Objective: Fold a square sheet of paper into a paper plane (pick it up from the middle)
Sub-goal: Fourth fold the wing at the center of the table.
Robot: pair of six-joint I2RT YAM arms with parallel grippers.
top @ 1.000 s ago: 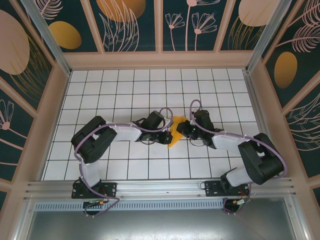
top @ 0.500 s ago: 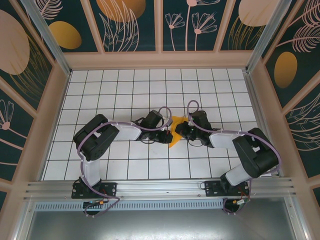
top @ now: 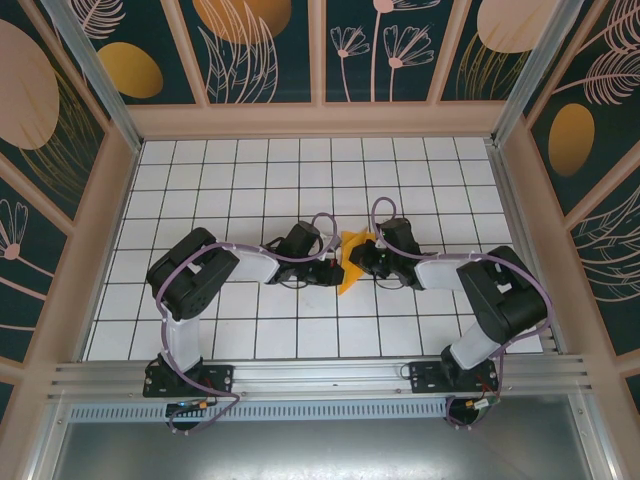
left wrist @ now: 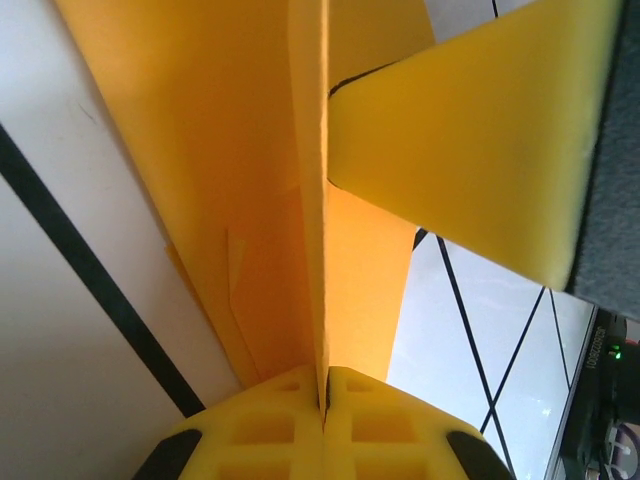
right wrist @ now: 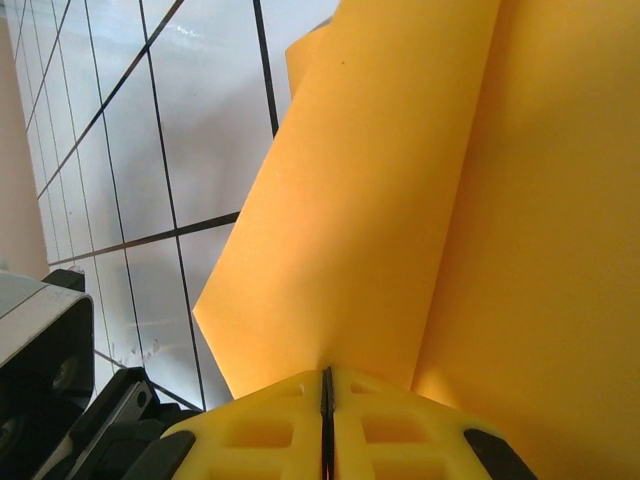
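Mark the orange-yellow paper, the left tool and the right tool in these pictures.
orange-yellow paper (top: 350, 266): top view, middle of its visible folded face.
left tool (left wrist: 325, 398): left wrist view, seam where its shut pads pinch the paper's edge.
right tool (right wrist: 326, 398): right wrist view, seam between its shut pads.

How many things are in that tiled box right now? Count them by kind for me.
Robot arms: 2 (left arm, right arm)
Orange-yellow paper, folded: 1
Total: 3
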